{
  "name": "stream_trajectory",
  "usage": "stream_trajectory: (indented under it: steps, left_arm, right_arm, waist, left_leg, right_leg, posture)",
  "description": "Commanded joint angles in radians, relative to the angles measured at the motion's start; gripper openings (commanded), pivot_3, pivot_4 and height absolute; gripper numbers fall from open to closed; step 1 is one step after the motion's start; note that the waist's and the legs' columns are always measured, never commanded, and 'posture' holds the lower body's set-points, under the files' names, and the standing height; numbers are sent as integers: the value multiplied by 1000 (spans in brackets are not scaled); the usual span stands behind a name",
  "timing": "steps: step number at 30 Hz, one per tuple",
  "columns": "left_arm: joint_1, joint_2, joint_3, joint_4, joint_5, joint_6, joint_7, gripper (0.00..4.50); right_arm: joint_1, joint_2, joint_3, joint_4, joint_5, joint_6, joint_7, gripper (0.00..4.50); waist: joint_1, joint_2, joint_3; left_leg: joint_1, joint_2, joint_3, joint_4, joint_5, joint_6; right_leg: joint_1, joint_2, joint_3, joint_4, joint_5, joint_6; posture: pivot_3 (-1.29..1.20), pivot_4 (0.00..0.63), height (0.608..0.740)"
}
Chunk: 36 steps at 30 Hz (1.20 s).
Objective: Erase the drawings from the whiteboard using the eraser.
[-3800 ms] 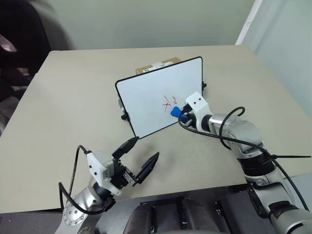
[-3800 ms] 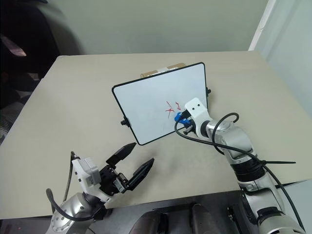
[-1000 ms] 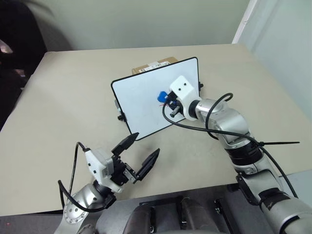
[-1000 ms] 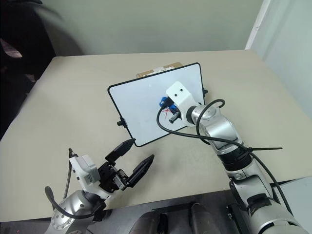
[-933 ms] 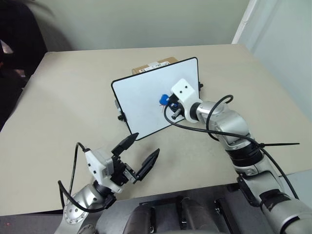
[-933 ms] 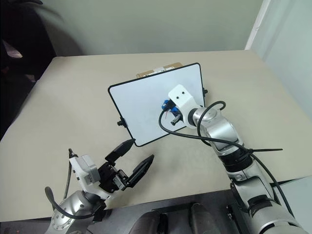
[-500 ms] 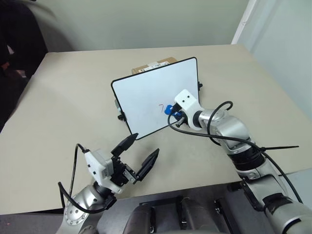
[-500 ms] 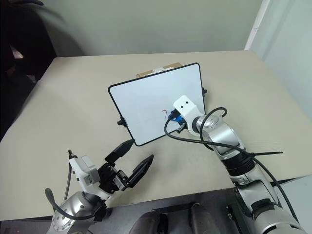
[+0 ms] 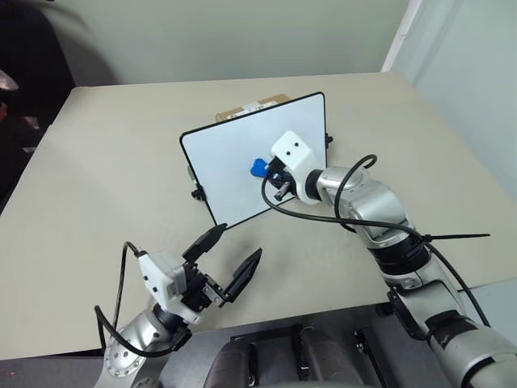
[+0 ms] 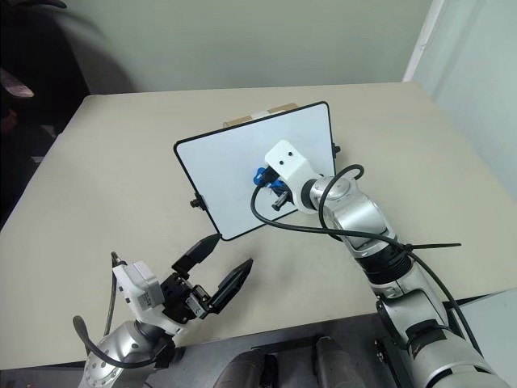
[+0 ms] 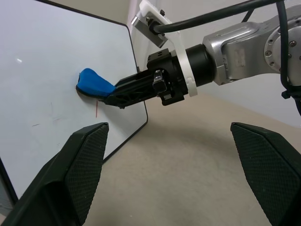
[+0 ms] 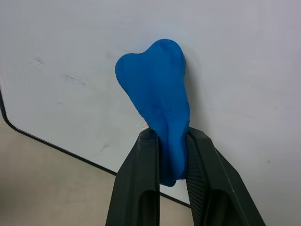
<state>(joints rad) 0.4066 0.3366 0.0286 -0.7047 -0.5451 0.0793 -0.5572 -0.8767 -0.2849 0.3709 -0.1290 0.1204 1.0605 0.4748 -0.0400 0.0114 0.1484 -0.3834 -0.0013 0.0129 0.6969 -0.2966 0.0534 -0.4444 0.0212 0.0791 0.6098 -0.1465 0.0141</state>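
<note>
The whiteboard [image 9: 230,153] stands tilted near the table's middle, its white face toward me. My right gripper [image 9: 270,170] is shut on the blue eraser [image 9: 258,167], whose tip presses on the board's face near the centre. The right wrist view shows the eraser [image 12: 157,94] clamped between both black fingers [image 12: 141,183]. Of the drawings, a short red stroke [image 11: 96,108] shows just beside the eraser [image 11: 94,84] in the left wrist view. My left gripper [image 9: 232,261] hovers open over the table's near edge, short of the board and holding nothing.
A brown cardboard box [image 9: 250,107] sits right behind the board. The beige table [image 9: 105,170] spreads wide to the left and right of it. A black cable [image 9: 323,217] loops off my right wrist. Something dark [image 9: 32,65] stands beyond the table's far left corner.
My right gripper swept the eraser down and right across the board, then back up and left. The red scribble has shrunk to a faint stroke. The left arm kept still.
</note>
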Motion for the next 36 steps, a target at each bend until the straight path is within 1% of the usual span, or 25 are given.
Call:
stream_trajectory:
  steps: [1,7,13,20,24,27,32,36]
  left_arm:
    - [14,3,16,-50,-7,-25,0,4500]
    - [27,8,23,-63,-12,-25,2,4500]
    - [23,12,25,-63,-15,-19,1,4500]
    - [7,18,29,-49,-20,-15,-1,4500]
    - [-2,20,29,-41,-18,-15,-2,4500]
    - [-3,20,30,-39,-17,-15,-1,4500]
    - [-4,19,27,-39,-13,-16,1,4500]
    - [-2,19,28,-39,-14,-17,0,4500]
  right_arm:
    - [5,-1,28,13,-22,-31,4,454]
    - [71,-37,36,62,-46,-14,-5,454]
    - [75,-45,19,71,-52,-8,-12,454]
    - [18,-1,-41,36,-38,-58,-22,454]
    - [-27,37,-96,54,-43,-87,-56,454]
    - [-35,47,-112,54,-41,-94,-60,454]
    - [17,26,-58,85,-77,-114,-54,454]
    - [71,-3,-5,81,-88,-71,-29,454]
  waist:
    - [0,0,0]
    - [4,0,0]
    - [5,0,0]
    - [0,0,0]
    - [-2,0,0]
    - [-1,0,0]
    - [-1,0,0]
    - [0,0,0]
  left_leg:
    - [0,0,0,0,0,0]
    - [1,0,0,1,-1,1]
    - [1,0,0,2,-2,4]
    - [0,0,0,2,-1,4]
    - [0,0,0,1,-1,3]
    - [0,1,0,0,-1,3]
    - [0,1,0,0,-1,3]
    - [1,1,0,1,-1,3]
  right_leg:
    - [0,0,0,0,0,0]
    - [1,0,0,0,0,0]
    - [1,0,0,1,2,-1]
    - [1,0,0,1,3,-2]
    - [0,0,0,1,3,-2]
    - [-1,1,0,1,3,-3]
    - [-1,1,0,0,3,-3]
    - [0,1,0,0,3,-2]
  posture:
    - [0,150,740]
    - [0,150,740]
    - [0,150,740]
    - [0,150,740]
    - [0,150,740]
    - [0,150,740]
    - [0,150,740]
    - [0,150,740]
